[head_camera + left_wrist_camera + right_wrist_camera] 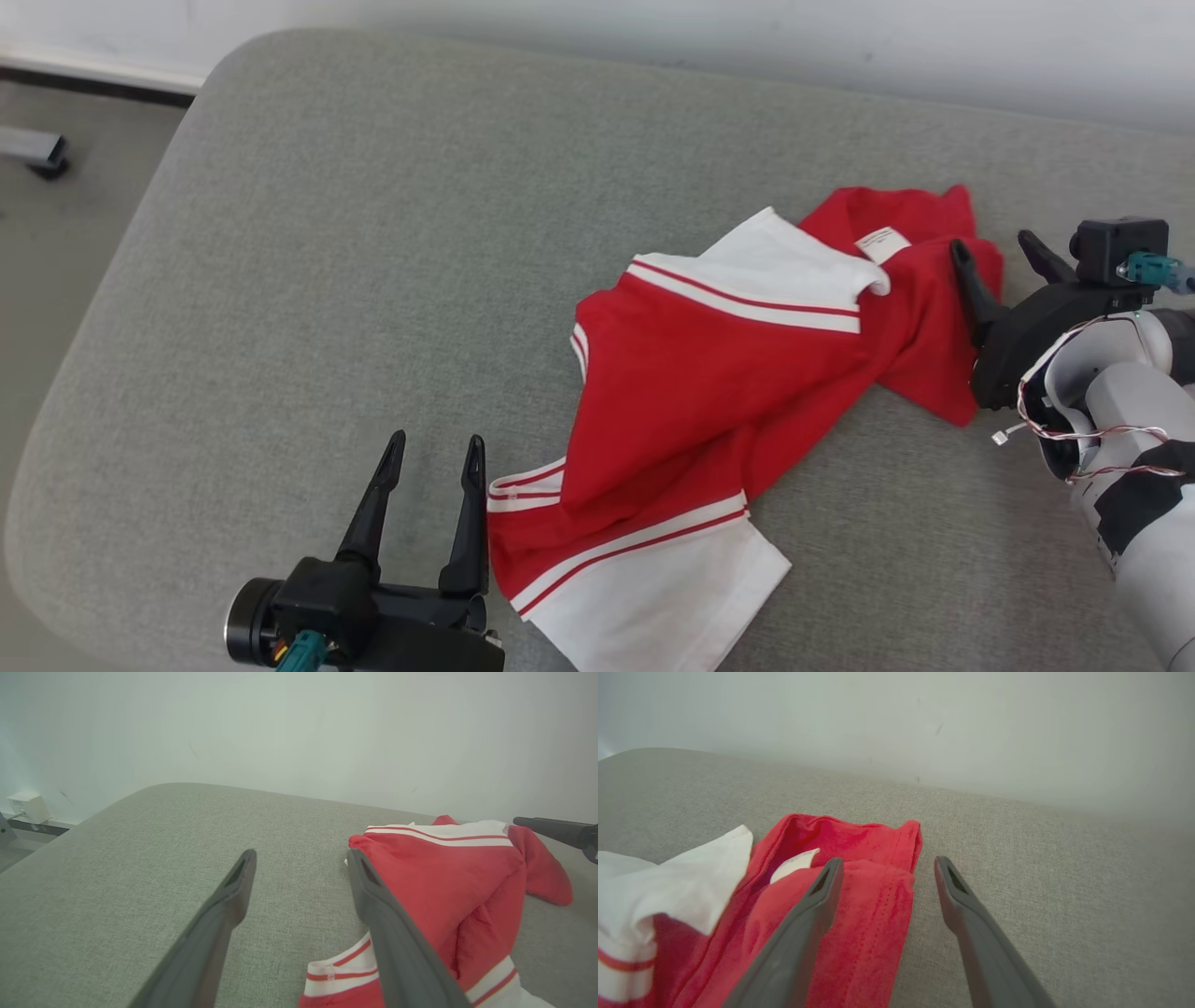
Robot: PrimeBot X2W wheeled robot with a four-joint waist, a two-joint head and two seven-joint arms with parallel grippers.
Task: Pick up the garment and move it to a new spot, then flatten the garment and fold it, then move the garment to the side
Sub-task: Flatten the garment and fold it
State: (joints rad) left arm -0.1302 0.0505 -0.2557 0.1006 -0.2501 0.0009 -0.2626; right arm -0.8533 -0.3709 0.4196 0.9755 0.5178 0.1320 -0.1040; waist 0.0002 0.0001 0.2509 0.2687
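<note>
Head camera looks down on the garment [709,392]; low wrist cameras, seemingly close, share it.

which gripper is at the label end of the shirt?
The right gripper: open, one finger over the red garment beside its white label. The left gripper, also open, sits by the striped sleeve at the other end.

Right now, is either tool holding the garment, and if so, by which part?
Nothing is held: the left tool and the right tool both stand open at the edges of the garment.

grey cushion [373,280], white wall [747,37], grey floor [56,261]
</note>
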